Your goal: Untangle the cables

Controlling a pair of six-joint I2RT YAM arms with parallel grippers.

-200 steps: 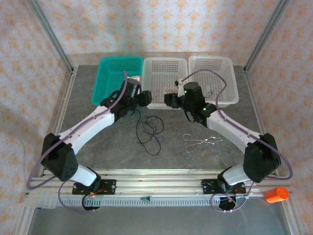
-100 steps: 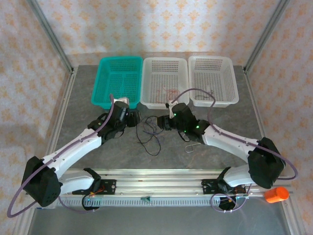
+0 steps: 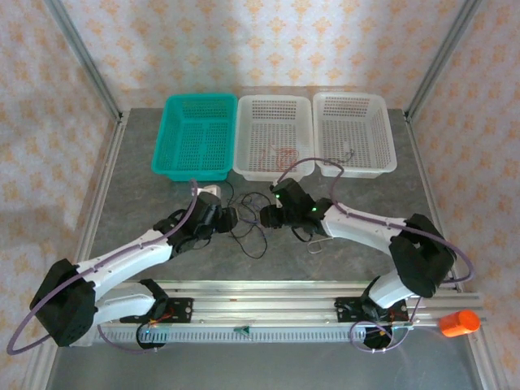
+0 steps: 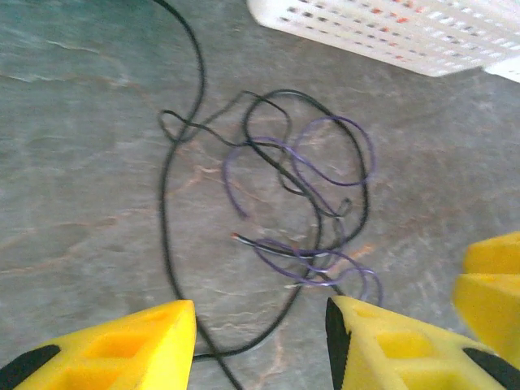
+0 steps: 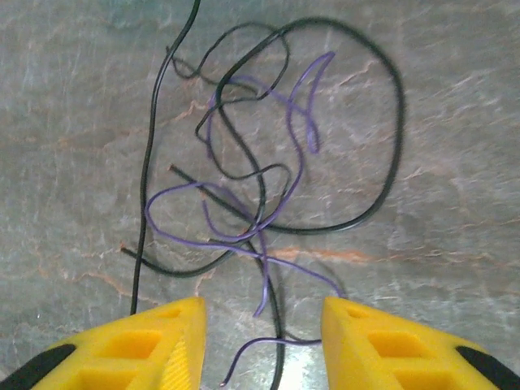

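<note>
The cables (image 3: pixel 250 223) lie as one loose tangle on the grey table between my two grippers. In the left wrist view the cables (image 4: pixel 301 195) are thin black and purple wires looped through each other, with a longer black strand curving off to the left. My left gripper (image 4: pixel 260 325) hangs open just short of them, with nothing between its yellow fingers. From the other side, my right gripper (image 5: pixel 262 325) stands open over the cables (image 5: pixel 260 179), and a purple end and a black strand run between its fingers. From above, the left gripper (image 3: pixel 230 218) and right gripper (image 3: pixel 266 216) face each other.
A teal basket (image 3: pixel 162 154) and two white baskets (image 3: pixel 272 174) (image 3: pixel 357 169) stand along the back. The middle one holds something orange-red. A silver wire clip (image 3: pixel 319 241) lies by the right arm. An orange object (image 3: pixel 459 322) sits at the front right rail.
Both arms have drawn back from the baskets and come down to the tangle, which they now flank closely. The cables have not visibly moved.
</note>
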